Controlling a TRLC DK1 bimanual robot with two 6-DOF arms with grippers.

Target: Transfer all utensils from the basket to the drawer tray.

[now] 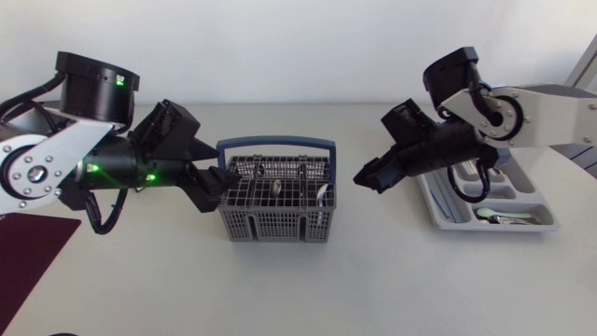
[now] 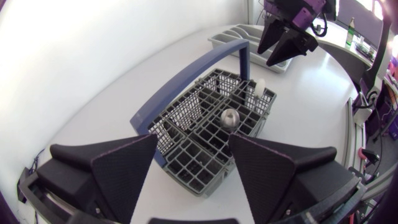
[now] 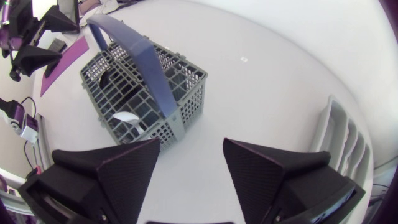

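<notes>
Left pincer (image 2: 193, 146) and right pincer (image 3: 191, 146) gape; grey mesh basket (image 1: 275, 224) has blue handle (image 1: 276, 143).

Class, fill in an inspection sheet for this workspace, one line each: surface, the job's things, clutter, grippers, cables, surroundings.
Surface: white table, no spills seen.
Job's things: grey basket with a blue handle, mid-table; a metal utensil and a white utensil stand in it. The tray at the right holds a pale utensil.
Clutter: dark red mat at the table's left front corner.
Grippers: left gripper open, empty, fingers facing the basket's left end; right gripper open, empty, between basket and tray.
Cables: black cable loops under the left arm; another cable hangs over the tray.
Surroundings: plain wall behind the table; equipment and a bottle beside it.
</notes>
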